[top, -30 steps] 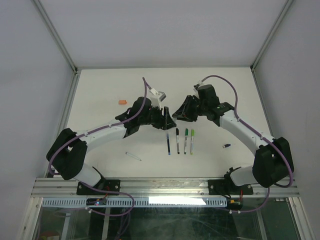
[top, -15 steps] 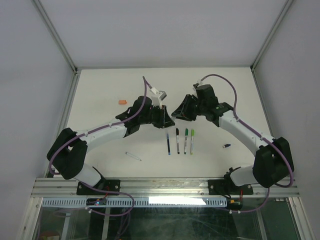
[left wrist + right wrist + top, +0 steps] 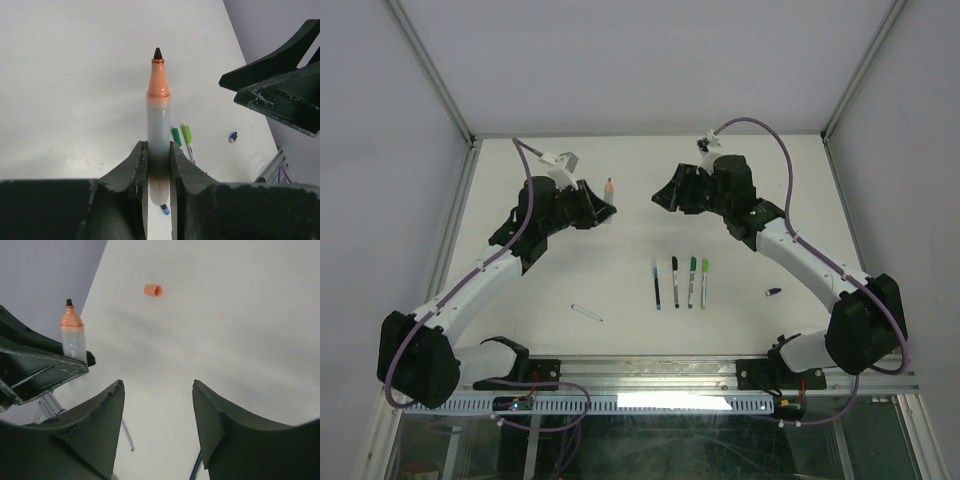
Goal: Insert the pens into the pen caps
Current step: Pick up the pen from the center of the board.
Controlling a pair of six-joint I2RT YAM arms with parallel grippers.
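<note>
My left gripper (image 3: 602, 209) is shut on the thick clear pen with the orange tip (image 3: 609, 187) and holds it above the table at the back left. In the left wrist view the pen (image 3: 158, 107) stands between my fingers (image 3: 136, 161), tip pointing away. My right gripper (image 3: 663, 197) is open and empty; its jaws (image 3: 157, 385) stand wide. The right wrist view shows the orange cap (image 3: 153, 290) lying on the table and the held pen (image 3: 71, 335). Several capped pens (image 3: 675, 281) lie in a row in the middle. The orange cap is hidden in the top view.
A thin clear pen (image 3: 586, 312) lies alone at the front left. A small blue cap (image 3: 773, 292) lies at the right and also shows in the left wrist view (image 3: 233, 136). Grey walls close the table on three sides.
The two grippers, close together over the table's middle, have come apart. My left arm has swung left and back with the orange-tipped pen. My right gripper has moved back a little.
</note>
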